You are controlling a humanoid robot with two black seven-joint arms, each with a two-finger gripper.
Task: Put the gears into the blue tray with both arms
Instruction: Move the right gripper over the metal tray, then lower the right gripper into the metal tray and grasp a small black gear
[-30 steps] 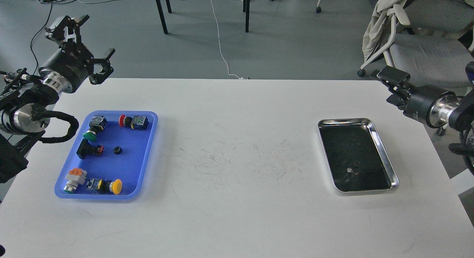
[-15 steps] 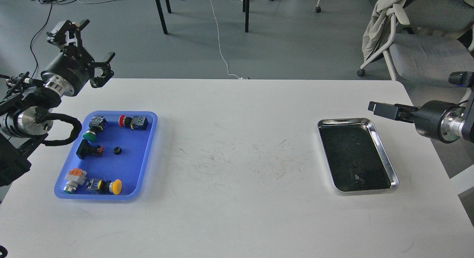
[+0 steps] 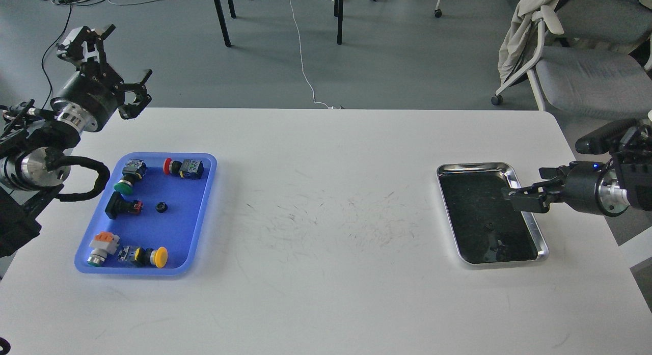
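A gear (image 3: 162, 207) lies in the blue tray (image 3: 198, 220), amid the push-button switches (image 3: 184, 167). Far to the tray's right, the right gripper (image 3: 520, 198) hangs over the steel tray (image 3: 530, 220); its fingers are parted. Beyond the blue tray's far-left corner, the left gripper (image 3: 114, 59) hovers with fingers spread, empty.
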